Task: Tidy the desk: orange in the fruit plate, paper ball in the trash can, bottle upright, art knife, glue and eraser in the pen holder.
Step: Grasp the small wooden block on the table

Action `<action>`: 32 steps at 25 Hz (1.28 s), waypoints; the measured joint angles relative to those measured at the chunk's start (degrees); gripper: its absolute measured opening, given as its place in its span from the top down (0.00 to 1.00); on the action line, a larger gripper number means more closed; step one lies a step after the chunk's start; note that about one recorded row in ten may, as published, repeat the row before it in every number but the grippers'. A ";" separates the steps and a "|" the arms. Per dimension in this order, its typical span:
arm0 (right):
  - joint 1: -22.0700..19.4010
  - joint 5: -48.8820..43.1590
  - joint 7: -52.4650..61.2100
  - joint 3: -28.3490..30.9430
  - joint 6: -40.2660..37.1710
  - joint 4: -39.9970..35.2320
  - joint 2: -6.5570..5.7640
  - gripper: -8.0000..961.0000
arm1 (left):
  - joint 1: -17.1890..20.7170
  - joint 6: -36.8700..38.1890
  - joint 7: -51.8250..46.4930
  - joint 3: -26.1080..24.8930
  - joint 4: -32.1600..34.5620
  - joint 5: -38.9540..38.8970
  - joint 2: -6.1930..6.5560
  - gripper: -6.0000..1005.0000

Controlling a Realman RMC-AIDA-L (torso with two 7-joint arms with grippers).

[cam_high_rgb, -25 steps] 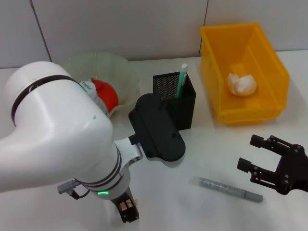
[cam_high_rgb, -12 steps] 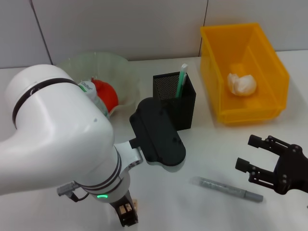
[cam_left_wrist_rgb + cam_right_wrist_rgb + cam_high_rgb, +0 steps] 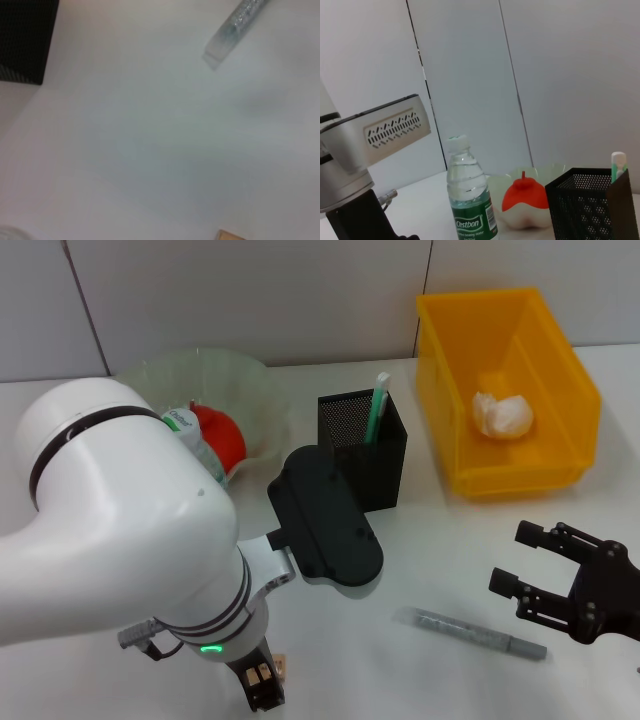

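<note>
Silver-grey art knife [image 3: 470,632] lies flat on the white bench [image 3: 440,540], in front of the pen holder [image 3: 363,447] and just beside my right tool [image 3: 545,569], which is held clear of the bench with its fingers spread and has barely shifted over the last second. My left arm has edged a little away from the holder; its tool [image 3: 260,684] is down at the near edge of the bench, beside a small tan piece [image 3: 282,667] that may be the eraser, and I cannot tell how its fingers stand. Glue [image 3: 378,405] stands in the holder, the orange [image 3: 220,435] is in the plate [image 3: 240,390], the paper ball [image 3: 502,414] in the yellow bin [image 3: 560,360], the bottle [image 3: 469,200] upright. I judge only knife and eraser remain.
</note>
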 joint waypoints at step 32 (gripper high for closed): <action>0.00 0.01 0.00 -0.35 -0.44 0.00 0.04 0.20 | -0.22 -0.36 -0.08 -0.02 -1.22 -0.03 0.00 0.62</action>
